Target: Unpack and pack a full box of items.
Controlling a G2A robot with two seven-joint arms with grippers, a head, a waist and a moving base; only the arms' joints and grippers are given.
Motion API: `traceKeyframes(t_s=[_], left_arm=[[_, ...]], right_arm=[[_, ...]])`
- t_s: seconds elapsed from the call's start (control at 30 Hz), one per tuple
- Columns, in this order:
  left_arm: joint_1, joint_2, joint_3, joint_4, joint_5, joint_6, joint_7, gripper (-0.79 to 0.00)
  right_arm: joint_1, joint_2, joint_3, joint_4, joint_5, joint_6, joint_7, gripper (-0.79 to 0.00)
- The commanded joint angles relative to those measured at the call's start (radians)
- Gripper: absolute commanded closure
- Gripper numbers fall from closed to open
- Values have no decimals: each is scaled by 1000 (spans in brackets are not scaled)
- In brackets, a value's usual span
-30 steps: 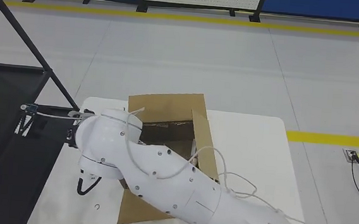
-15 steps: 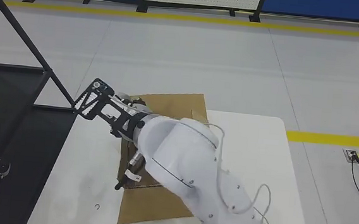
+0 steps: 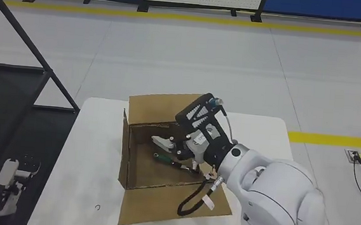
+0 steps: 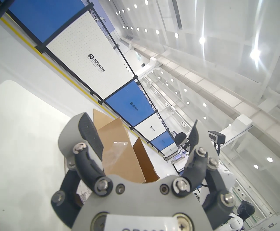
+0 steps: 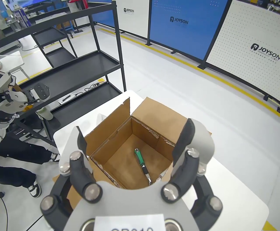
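A white table (image 3: 84,162) with rounded corners carries the work. A black shelving rack (image 5: 83,63) stands on the floor just beside the table's left side. An open cardboard box (image 3: 142,173) sits in the middle of the table and takes up much of the top. Its far and near flaps lie spread outward, and its left flap stands about upright.

The right gripper (image 5: 133,135) hangs above the right side of the box, held about level and pointing sideways. Its two dark-padded fingers (image 5: 186,140) are spread wide with nothing between them.

The left gripper (image 4: 140,122) points upward toward the ceiling, with the table's edge and the box's cardboard flaps beyond it. Its jaws are likewise parted wide and hold nothing.

A green-handled tool (image 5: 141,163) lies flat on the bottom of the box, apart from both grippers. Its green grip is toward the middle of the floor. A black section and a metal tip run on toward the right wall, beneath the right gripper. What kind of tool it is cannot be told
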Motion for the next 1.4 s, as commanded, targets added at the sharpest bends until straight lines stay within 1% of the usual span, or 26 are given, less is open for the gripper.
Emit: traceKeyframes(t_s=[0.0, 0.07, 0.1, 0.17, 0.2, 0.27, 0.37, 0.43, 0.5, 0.63, 0.73, 0.83, 0.9, 0.93, 0.97, 1.0, 1.03, 1.1, 1.27, 1.33, 1.37], left_arm=[[0, 0, 0, 0, 0, 0, 0, -785], [-1, 0, 3, -1, 1, 4, -2, -785], [-1, 0, 9, -5, 5, 7, -7, -785], [3, 0, 16, -9, 13, 7, -1, -785], [5, -1, 19, -12, 18, 6, 4, -785], [8, -2, 23, -16, 27, 7, 15, -785], [13, -2, 29, -19, 42, 12, 20, -785], [24, 0, 39, -17, 66, -3, -24, -785], [47, 5, 53, -10, 72, -57, -119, -785], [89, 15, 58, 29, 108, -180, -263, -785], [112, 23, 59, 64, 138, -233, -353, -785], [124, 29, 39, 86, 239, -297, -389, -785], [114, 28, 26, 98, 363, -326, -341, -785], [99, 26, 19, 103, 479, -342, -297, -785], [82, 22, 26, 115, 609, -357, -240, -785], [72, 17, 52, 139, 707, -354, -177, -785], [67, 13, 72, 154, 754, -342, -136, -785], [67, 13, 72, 154, 754, -342, -136, -785], [67, 13, 72, 154, 754, -342, -136, -785], [52, 14, 67, 151, 795, -311, -125, -785], [38, 13, 73, 144, 859, -285, -102, -785]], right_arm=[[-5, 0, 6, 4, 1, 8, -9, -785], [-32, 7, 51, 21, -5, 13, -40, -785], [-43, 11, 76, 38, 26, 12, -23, -785], [-41, 23, 141, 71, 49, -14, 58, -785], [-36, 29, 184, 85, 72, -19, 77, -785], [-38, 40, 280, 128, 151, -21, 97, -785], [-46, 59, 418, 203, 320, -47, 139, -785], [-58, 72, 478, 247, 401, -72, 161, -785], [-73, 83, 518, 281, 432, -93, 161, -785], [-103, 101, 542, 305, 474, -123, 145, -785], [-120, 113, 543, 299, 488, -127, 136, -785], [-134, 125, 543, 283, 500, -124, 130, -785], [-140, 133, 541, 274, 500, -123, 124, -785], [-143, 137, 540, 267, 490, -121, 120, -785], [-144, 140, 535, 260, 480, -116, 115, -785], [-146, 143, 527, 252, 471, -110, 109, -785], [-148, 146, 516, 242, 458, -106, 108, -785], [-151, 150, 499, 223, 438, -100, 108, -785], [-151, 150, 499, 223, 438, -100, 108, -785], [-157, 151, 495, 219, 438, -100, 93, -785], [-166, 153, 485, 209, 433, -106, 70, -785]])
